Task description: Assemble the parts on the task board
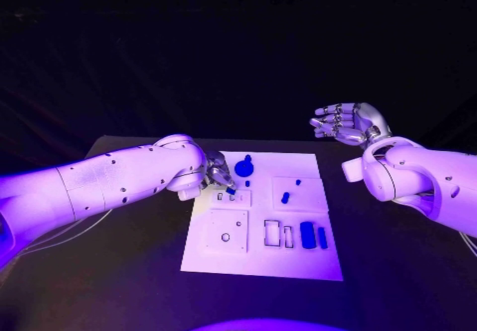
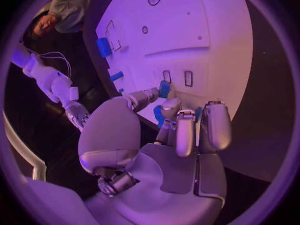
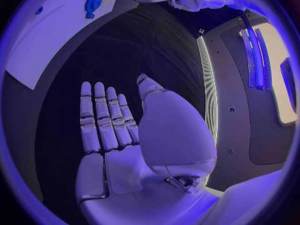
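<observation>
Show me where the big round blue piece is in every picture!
Head view: the round blue part sits on the task board, at its far end, just beyond the left hand.
Left wrist view: I cannot make it out.
Right wrist view: on the board.
Shared landmark: the white board.

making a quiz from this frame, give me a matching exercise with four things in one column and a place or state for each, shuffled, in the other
Things:
1. left hand
2. right hand
3. round blue part
4. two long blue parts

Places or states:
A. raised beyond the task board's far right corner, holding nothing, fingers apart
B. lying side by side on the board's near right area
C. pinching a small blue part over the board's left edge
D. on the board's far area, just right of the left hand

Pairs: 1-C, 2-A, 3-D, 4-B
</observation>
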Robot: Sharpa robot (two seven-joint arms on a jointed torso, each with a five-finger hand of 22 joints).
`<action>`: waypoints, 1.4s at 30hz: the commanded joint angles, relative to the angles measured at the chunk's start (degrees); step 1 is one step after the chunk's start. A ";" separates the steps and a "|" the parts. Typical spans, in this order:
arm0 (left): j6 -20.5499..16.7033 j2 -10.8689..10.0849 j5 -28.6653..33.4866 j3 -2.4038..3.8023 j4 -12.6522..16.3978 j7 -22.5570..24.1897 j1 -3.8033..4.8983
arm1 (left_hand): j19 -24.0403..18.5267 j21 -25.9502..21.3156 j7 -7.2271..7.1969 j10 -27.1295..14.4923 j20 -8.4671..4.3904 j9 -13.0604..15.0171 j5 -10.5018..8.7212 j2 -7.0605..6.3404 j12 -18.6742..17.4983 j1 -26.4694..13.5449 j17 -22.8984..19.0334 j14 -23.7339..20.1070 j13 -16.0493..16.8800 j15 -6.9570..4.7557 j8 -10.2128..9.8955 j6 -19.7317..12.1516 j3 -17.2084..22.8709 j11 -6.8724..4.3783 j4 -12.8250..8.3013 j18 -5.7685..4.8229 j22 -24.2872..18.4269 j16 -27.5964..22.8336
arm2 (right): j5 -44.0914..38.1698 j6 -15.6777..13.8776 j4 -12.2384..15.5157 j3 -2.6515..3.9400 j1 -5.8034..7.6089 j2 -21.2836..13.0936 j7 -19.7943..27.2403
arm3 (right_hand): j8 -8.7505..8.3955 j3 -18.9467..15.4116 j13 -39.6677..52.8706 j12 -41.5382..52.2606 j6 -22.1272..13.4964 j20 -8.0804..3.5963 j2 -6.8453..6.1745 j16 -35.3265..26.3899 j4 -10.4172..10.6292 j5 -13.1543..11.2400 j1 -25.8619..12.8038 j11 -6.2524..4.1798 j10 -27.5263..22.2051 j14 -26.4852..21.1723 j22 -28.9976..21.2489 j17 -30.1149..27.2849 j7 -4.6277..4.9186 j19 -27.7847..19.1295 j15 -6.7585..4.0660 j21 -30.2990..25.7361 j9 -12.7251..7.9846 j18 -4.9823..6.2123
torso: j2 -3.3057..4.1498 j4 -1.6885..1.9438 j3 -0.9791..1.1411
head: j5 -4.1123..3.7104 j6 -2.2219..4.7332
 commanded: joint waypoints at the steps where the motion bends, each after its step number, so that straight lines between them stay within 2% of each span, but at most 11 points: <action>1: -0.06 0.35 -0.59 -0.07 0.11 -0.06 -0.10 | 0.82 0.93 -2.35 5.41 -0.10 7.38 4.62 1.55 0.94 0.05 15.84 6.55 1.04 -0.80 5.19 4.31 8.18 -1.58 -1.73 -0.96 1.31 0.80 | -0.04 0.23 0.04 0.02 -0.06 0.04 0.24 | -0.81 -1.08 -0.48 -0.88 0.52 0.08 1.05 -1.22 -0.30 0.35 0.33 -0.09 0.88 -0.29 -0.35 -0.47 3.30 -1.44 0.29 -0.39 -0.40 0.78 | -0.01 -0.03 0.04 | 0.03 -0.19; 8: 0.82 0.50 -0.88 -0.28 0.31 -0.22 -0.17 | 0.93 0.98 -2.44 5.61 -0.17 7.44 4.62 1.60 0.97 -0.06 15.84 6.55 1.11 -0.88 5.18 4.50 8.16 -1.66 -1.71 -0.99 1.44 0.80 | -0.05 0.32 -0.03 0.01 -0.16 0.11 0.29 | -0.84 -1.10 -0.50 -0.91 0.54 0.09 1.05 -1.25 -0.30 0.35 0.31 -0.08 0.90 -0.28 -0.42 -0.51 3.31 -1.44 0.30 -0.39 -0.42 0.79 | -0.04 0.06 0.07 | -0.06 -0.38; 20: 2.62 0.42 -1.81 -0.59 0.28 -0.54 -0.20 | 1.14 1.09 -2.59 5.84 -0.29 7.55 4.58 1.75 0.90 -0.24 15.84 6.55 0.98 -1.00 5.17 4.84 8.10 -1.79 -1.69 -1.05 1.72 0.80 | -0.09 0.44 -0.07 0.00 -0.25 0.09 0.35 | -0.86 -1.12 -0.51 -0.93 0.56 0.09 1.05 -1.26 -0.30 0.35 0.30 -0.07 0.92 -0.26 -0.47 -0.54 3.32 -1.44 0.30 -0.38 -0.43 0.79 | -0.04 0.02 0.02 | 0.04 -0.54; 42: 4.33 0.43 -2.84 -0.77 0.13 -0.74 -0.36 | 1.49 1.22 -2.96 6.32 -0.56 7.87 4.36 2.11 0.56 -0.98 15.84 6.55 0.47 -1.25 5.13 5.68 7.46 -2.10 -1.32 -1.15 2.13 0.80 | -0.10 0.57 -0.09 0.00 -0.29 0.01 0.40 | -0.90 -1.14 -0.53 -0.98 0.59 0.10 1.05 -1.29 -0.30 0.35 0.27 -0.06 0.94 -0.23 -0.56 -0.61 3.33 -1.45 0.31 -0.38 -0.45 0.79 | -0.01 -0.01 0.06 | -0.05 -0.94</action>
